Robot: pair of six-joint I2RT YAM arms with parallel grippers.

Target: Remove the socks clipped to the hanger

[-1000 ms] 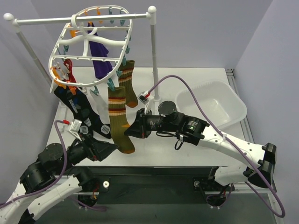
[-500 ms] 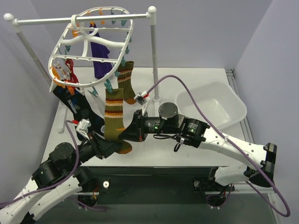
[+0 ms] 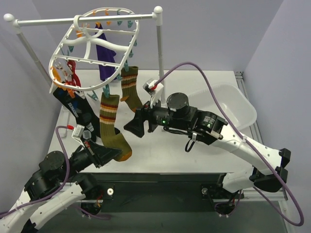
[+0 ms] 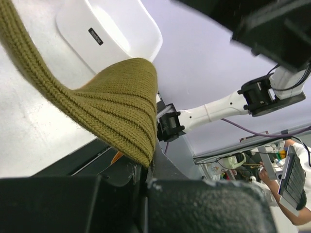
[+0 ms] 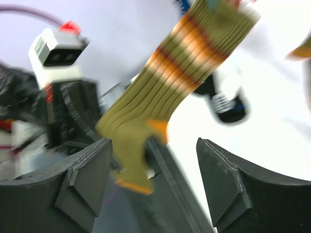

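The white oval hanger (image 3: 92,48) hangs tilted from the rail, with purple (image 3: 107,60), red (image 3: 70,73), black-navy (image 3: 80,114) and two olive striped socks clipped to it. The nearer olive striped sock (image 3: 111,124) hangs at the hanger's front. My left gripper (image 3: 115,153) is shut on its toe end; the left wrist view shows the olive knit (image 4: 112,111) pinched between the jaws of the left gripper (image 4: 144,171). My right gripper (image 3: 131,127) is open just right of that sock. In the right wrist view the sock (image 5: 165,87) is blurred beyond the open right gripper (image 5: 153,167).
The white rail stand's right pole (image 3: 159,53) rises just behind my right arm. A white plastic basin (image 3: 245,104) sits at the table's right, partly under the right arm, and shows in the left wrist view too as the basin (image 4: 112,34).
My left gripper has shut on the olive sock's toe. My right gripper has opened, let go of that sock and risen. The sock has swung left.
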